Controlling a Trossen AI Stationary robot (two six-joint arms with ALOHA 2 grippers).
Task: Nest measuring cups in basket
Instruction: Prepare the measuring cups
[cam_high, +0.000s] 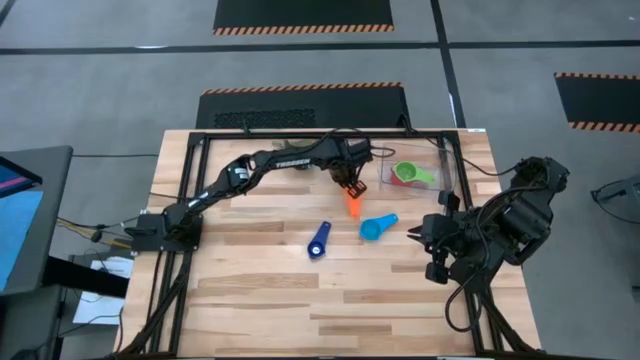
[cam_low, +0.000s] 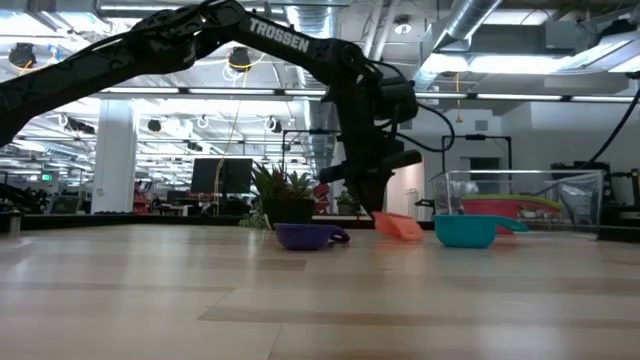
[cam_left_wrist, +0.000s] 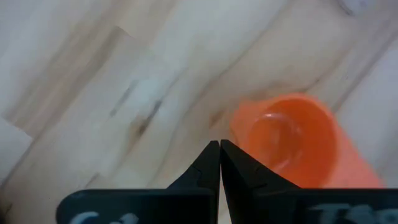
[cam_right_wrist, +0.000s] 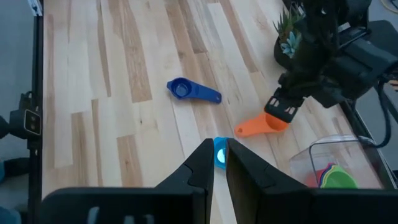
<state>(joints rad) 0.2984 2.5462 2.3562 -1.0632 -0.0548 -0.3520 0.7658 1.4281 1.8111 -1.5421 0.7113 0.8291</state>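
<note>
High view: I have the left end effector (cam_high: 350, 187) reaching to about 12 o'clock on the bench (cam_high: 250, 290), directly over the bowl end of the orange cup (cam_high: 353, 206); the basket (cam_high: 440, 166) sits at 1 o'clock with the green cup (cam_high: 405, 173) on top of what is already nested. The light blue cup (cam_high: 376, 228) and the dark blue cup (cam_high: 319, 241) lie loose near centre. The right end effector (cam_high: 425, 247) waits at 3 o'clock. Low view: the orange cup (cam_low: 398, 226) looks tipped, one end lifted, though I judge the handle is not pinched. Left wrist view: my fingers (cam_left_wrist: 205, 171) are pressed together with the orange cup (cam_left_wrist: 292, 146) beside them; the handle itself is hidden. Right wrist view: right fingers (cam_right_wrist: 202, 163) are slightly open and hold nothing. Risk: a thin edge grip may let the cup swing or slip in transit, or clip the basket wall (cam_right_wrist: 323, 155) on entry.
</note>
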